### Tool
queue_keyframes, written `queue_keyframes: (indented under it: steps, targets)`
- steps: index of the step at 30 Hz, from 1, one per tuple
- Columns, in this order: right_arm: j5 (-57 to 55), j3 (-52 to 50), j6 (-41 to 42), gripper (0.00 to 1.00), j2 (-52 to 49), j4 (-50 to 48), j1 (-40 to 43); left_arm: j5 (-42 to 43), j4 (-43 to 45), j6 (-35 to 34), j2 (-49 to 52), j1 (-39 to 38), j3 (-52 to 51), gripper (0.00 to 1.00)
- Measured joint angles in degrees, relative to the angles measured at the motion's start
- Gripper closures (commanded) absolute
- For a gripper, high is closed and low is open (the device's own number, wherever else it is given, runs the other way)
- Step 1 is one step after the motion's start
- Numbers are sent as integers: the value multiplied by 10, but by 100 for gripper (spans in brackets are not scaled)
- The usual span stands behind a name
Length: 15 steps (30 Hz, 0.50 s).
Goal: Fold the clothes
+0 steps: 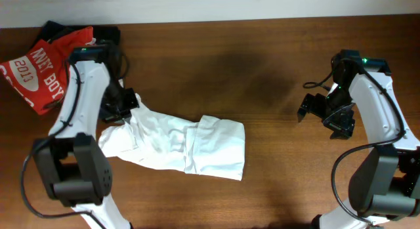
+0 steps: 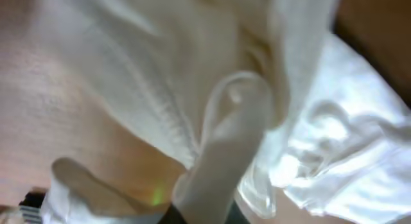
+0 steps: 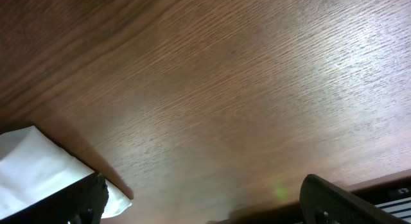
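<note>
Folding well here begins with the wooden table (image 1: 282, 189). Its wide bare middle and right give room to spread cloth, so the work should be drawn that way and away from the far-left corner, where the red shirt (image 1: 39, 68) lies on the black garment (image 1: 108, 33). The white T-shirt (image 1: 190, 147) lies left of centre as a rumpled band running from the left arm toward the middle, its right part doubled over into a flatter panel and its left end bunched and raised. At that left end the left gripper (image 1: 126, 105) is pressed together on a pinch of the cloth. The left wrist view is filled with white folds rising from the black fingertips, so how many layers are caught cannot be told. The right gripper (image 1: 323, 111) hangs spread wide over bare wood, well apart from the shirt and holding nothing, with only table grain between its tips in its own view. The step in hand looks to be lifting and carrying this bunched end over to the right to fold it onto the doubled panel. It would go best as a slow, low fold that does not drag the doubled panel along, with the right arm first coming over to pin or take the opposite edge. Thin cloth slips easily, so a shallow pinch may let go; check the hold before lifting high.
</note>
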State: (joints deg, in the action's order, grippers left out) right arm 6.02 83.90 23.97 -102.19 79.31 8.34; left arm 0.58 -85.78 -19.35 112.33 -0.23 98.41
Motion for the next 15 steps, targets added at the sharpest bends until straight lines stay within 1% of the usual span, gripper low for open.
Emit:
queue_keyframes:
  steps: [4,9,13,15]
  targets:
    - [0,0,0,1,0,0,0,4,-8,0,-9,-101,2,100]
    - [0,0,0,1,0,0,0,56,38,-2,-9,-240,2,100]
    - [0,0,0,1,0,0,0,67,49,-24,-9,-311,2,99]
    - [0,0,0,1,0,0,0,68,59,-37,-9,-342,2,98]
